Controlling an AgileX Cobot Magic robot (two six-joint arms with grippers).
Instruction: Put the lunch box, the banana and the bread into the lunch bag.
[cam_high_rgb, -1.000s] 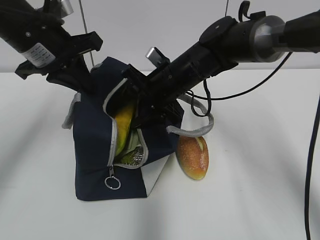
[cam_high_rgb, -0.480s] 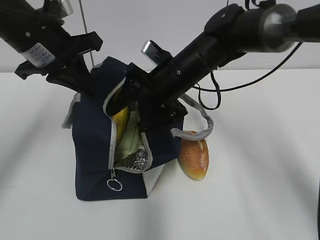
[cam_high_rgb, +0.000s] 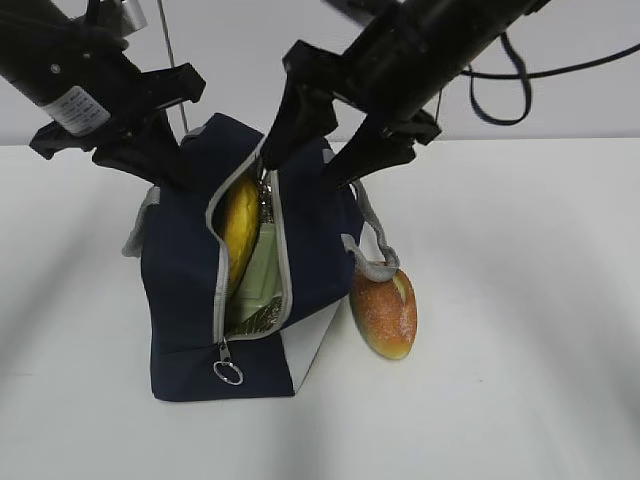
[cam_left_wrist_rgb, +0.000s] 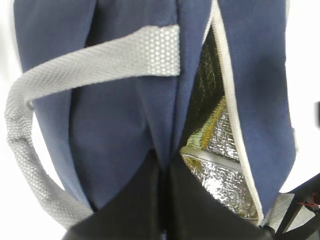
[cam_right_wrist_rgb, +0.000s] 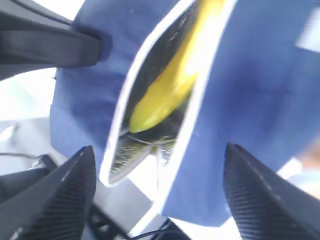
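Two tools at lunch bag, left tool clenched on its rim, right tool spread wide above opening, banana and lunch box inside, bread outside touching bag, bare surface rightward.

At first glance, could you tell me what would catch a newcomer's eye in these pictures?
The navy lunch bag stands mid-table, unzipped, with the yellow banana upright in its opening and the pale green lunch box beside it. The right gripper hangs open just above the bag, while the left gripper pinches the bag's fabric at the top. The bread lies outside, against the bag's right side.
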